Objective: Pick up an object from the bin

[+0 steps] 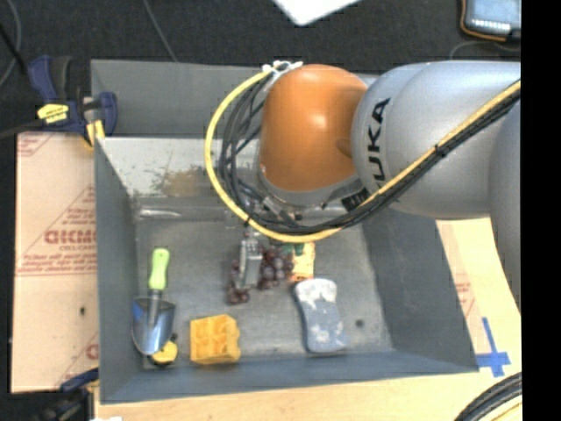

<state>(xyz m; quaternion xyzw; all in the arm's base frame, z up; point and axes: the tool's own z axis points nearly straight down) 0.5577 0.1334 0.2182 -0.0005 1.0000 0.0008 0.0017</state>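
Tool (248, 266) down at bin (390, 266) middle, amid dark purple grape bunch (275, 272); grip state cannot be told. Grey pad (320, 316) just right; yellow block (215, 338), green-handled trowel (156, 310) farther left.

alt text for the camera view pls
The arm's gripper hangs low at the middle of the grey bin, beside a dark purple grape-like bunch. A green-handled trowel lies at left with a yellow block beside it, a grey-blue sponge at right.
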